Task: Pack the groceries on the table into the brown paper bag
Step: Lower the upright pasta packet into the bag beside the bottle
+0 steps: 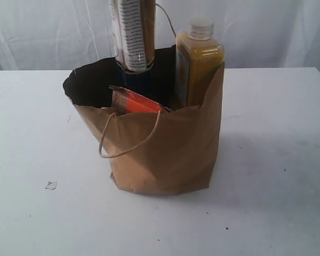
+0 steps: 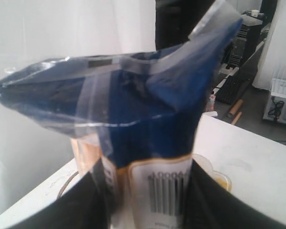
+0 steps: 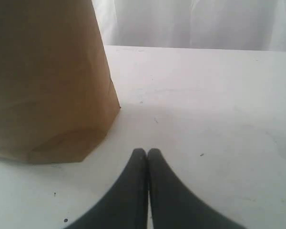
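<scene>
Your long navy-cream packet [image 1: 132,37] hangs upright at twelve o'clock in the mouth of the brown paper bag [image 1: 165,154], with the left gripper [image 2: 144,191] jaws clamped on it. The yellow-grain bottle [image 1: 198,64] stands inside at two o'clock. The right gripper [image 3: 147,155] has its jaws together, low over the tabletop [image 3: 219,95] beside the bag.

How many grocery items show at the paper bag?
3: the yellow-grain bottle standing at the right, the orange-labelled pouch at the front, the long packet upright at the opening. More may lie hidden inside.
</scene>
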`<action>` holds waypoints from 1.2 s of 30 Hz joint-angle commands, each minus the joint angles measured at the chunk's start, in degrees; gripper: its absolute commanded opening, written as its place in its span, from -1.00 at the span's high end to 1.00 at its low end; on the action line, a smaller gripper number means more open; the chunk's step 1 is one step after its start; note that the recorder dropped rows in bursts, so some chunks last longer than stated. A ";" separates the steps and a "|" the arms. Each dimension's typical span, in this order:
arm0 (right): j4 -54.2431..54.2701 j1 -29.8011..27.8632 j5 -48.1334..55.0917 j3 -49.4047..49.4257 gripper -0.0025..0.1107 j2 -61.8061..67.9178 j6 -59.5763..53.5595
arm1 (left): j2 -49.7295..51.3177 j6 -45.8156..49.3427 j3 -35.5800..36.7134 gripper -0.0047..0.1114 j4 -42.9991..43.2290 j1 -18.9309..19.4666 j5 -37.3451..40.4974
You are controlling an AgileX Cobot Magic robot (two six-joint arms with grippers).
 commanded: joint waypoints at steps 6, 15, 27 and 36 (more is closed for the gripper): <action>0.00 -0.24 -0.33 0.30 0.96 -0.31 0.05 | -0.92 3.54 14.24 0.92 -3.05 -8.06 -20.16; 0.00 -0.24 -0.33 0.30 0.96 -0.31 1.05 | -0.92 3.76 23.44 0.92 -2.59 -8.06 -21.96; 0.00 -0.24 -0.33 0.30 0.96 -0.31 1.05 | -1.02 3.76 26.33 0.92 -2.59 -8.06 -21.11; 0.00 -0.24 -0.33 0.30 0.96 -0.31 1.05 | -2.40 5.29 23.31 0.72 -1.08 -8.06 -14.11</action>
